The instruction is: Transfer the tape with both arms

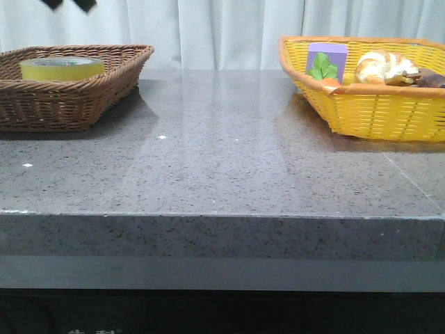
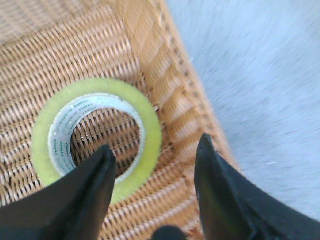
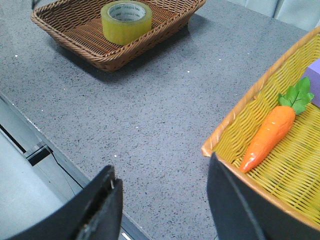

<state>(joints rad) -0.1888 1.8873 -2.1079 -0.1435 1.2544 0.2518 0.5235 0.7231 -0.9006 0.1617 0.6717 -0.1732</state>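
The tape [image 1: 62, 67], a yellow roll with a white core printed in green, lies flat in the brown wicker basket [image 1: 69, 104] at the table's far left. My left gripper [image 2: 156, 142] hangs open above it. One finger is over the roll's hole and the other over the basket's side wall [image 2: 165, 75], with nothing held. Only its fingertips [image 1: 87, 5] show in the front view, high over the basket. My right gripper [image 3: 162, 163] is open and empty over the table's near edge, far from the tape [image 3: 126, 22].
A yellow wicker basket [image 1: 368, 104] stands at the far right, holding a toy carrot [image 3: 267, 135], a purple box [image 1: 327, 59] and bread [image 1: 382, 66]. Grey speckled tabletop [image 1: 222, 160] lies between the baskets. The table's front edge [image 3: 60, 155] is close to my right gripper.
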